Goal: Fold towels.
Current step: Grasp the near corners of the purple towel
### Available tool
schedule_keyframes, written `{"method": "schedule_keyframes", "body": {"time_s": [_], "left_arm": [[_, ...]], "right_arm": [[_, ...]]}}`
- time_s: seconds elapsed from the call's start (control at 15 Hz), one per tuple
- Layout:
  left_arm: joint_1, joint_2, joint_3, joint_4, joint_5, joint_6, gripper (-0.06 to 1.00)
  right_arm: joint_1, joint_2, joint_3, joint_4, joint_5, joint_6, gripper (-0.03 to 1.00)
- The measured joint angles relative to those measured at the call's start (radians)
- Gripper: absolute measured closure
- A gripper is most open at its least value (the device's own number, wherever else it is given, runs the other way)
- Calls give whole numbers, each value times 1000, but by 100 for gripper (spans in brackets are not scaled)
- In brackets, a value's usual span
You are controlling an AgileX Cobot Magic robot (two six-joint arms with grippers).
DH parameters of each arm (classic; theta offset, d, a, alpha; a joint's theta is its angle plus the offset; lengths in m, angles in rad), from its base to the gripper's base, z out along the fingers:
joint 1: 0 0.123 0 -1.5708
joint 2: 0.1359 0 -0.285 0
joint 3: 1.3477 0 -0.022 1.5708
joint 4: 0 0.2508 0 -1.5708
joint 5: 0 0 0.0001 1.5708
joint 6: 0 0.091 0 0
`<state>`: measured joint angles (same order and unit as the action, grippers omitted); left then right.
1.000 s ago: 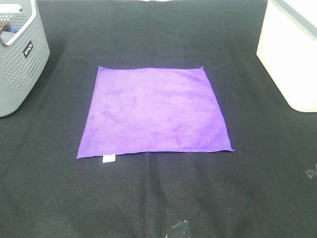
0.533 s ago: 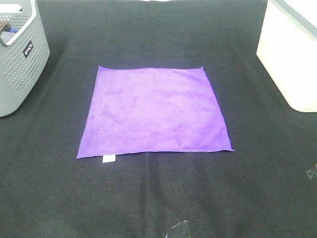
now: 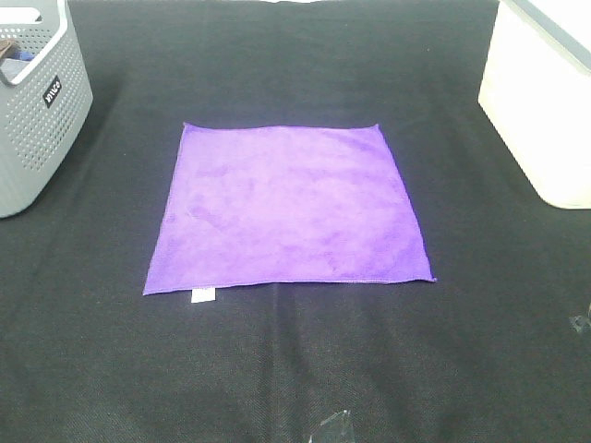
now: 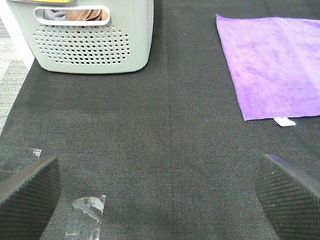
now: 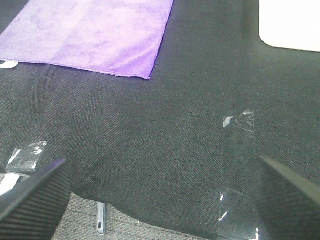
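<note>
A bright purple square towel (image 3: 288, 205) lies flat and unfolded on the black mat, its small white tag (image 3: 202, 295) at the near left corner. It also shows in the left wrist view (image 4: 272, 65) and the right wrist view (image 5: 95, 32). Neither gripper shows in the exterior high view. My left gripper (image 4: 160, 195) is open and empty, over bare mat short of the towel's tagged corner (image 4: 285, 121). My right gripper (image 5: 160, 195) is open and empty, over the mat's near edge, short of the towel's near right corner.
A grey perforated basket (image 3: 32, 111) with cloth inside stands at the far left, also in the left wrist view (image 4: 90, 37). A cream box (image 3: 545, 101) stands at the far right. Clear tape pieces (image 5: 239, 150) stick to the black mat (image 3: 295, 369) near its front edge.
</note>
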<state>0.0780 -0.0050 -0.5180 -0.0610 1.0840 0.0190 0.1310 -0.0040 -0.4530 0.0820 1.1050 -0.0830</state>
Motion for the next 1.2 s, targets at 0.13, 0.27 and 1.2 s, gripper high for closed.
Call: {"method": "schedule_keyframes", "body": {"time_s": [0.13,0.27,1.2], "left_arm": [[0,0,0,0,0,0,-5],[0,0,0,0,0,0,-5],[0,3,-1,-3,3,0,-5]], "right_arm": [[0,0,0,0,0,0,4],[0,0,0,0,0,0,4],[0,69,-2,5,-1,1,4]]}}
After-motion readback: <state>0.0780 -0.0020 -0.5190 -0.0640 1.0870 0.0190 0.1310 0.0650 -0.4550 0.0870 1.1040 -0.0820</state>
